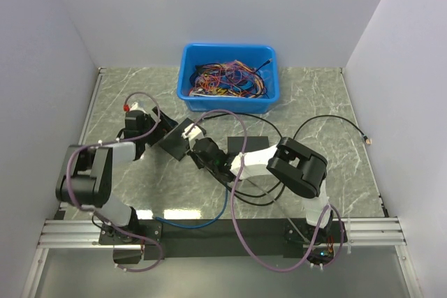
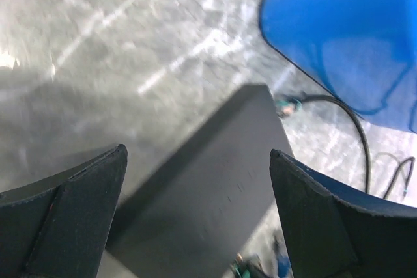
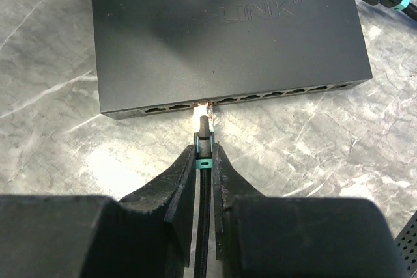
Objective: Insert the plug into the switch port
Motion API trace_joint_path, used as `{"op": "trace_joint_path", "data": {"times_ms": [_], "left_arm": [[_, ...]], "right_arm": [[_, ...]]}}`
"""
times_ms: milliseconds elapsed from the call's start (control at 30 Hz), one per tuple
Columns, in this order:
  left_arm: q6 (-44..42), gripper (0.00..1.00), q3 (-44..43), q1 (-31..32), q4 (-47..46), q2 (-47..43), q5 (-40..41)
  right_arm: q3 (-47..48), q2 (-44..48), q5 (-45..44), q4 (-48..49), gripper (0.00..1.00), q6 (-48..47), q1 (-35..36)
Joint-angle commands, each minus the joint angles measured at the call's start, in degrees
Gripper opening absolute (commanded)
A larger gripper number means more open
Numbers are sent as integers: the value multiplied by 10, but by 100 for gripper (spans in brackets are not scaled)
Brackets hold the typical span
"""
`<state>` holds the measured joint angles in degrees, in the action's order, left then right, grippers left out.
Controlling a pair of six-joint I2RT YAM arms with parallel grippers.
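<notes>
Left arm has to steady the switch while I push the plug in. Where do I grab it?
Come from above with the open left gripper and pinch the switch across its opposite side edges, clear of the port row. It is a flat slab lying on the table, so probably only those edges offer grip.

The switch had a smooth, matt, dark charcoal shell that looked like plastic, with faint lettering in the same tone. The plug was shiny metal with a black body and a teal band. The surface was smooth, grey and marble-patterned, with a soft sheen. The right hand had matt black fingers, slightly rough at the edges. The bin was glossy blue plastic.
</notes>
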<state>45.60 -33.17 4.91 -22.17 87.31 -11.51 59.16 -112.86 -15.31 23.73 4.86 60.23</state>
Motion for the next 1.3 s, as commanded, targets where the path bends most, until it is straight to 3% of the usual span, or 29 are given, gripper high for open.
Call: {"op": "trace_joint_path", "data": {"times_ms": [0, 100, 367, 633, 1033, 1267], "left_arm": [[-37, 96, -53, -11, -40, 39, -33], [-46, 95, -75, -16, -39, 80, -61], [-33, 94, -37, -15, -105, 113, -152], [18, 92, 52, 0, -151, 106, -207], [41, 92, 175, 75, -79, -56, -149], [-9, 94, 117, 85, -2, -65, -77]], "right_arm": [[-8, -6, -16, 16, 0, 13, 5], [-6, -8, -19, 12, 0, 12, 10], [-3, -12, -16, 24, 0, 1, 12], [-11, 1, -10, 24, 0, 0, 34], [-44, 43, -28, -18, 0, 22, 99], [-54, 73, -23, -39, 0, 13, 111]]}}
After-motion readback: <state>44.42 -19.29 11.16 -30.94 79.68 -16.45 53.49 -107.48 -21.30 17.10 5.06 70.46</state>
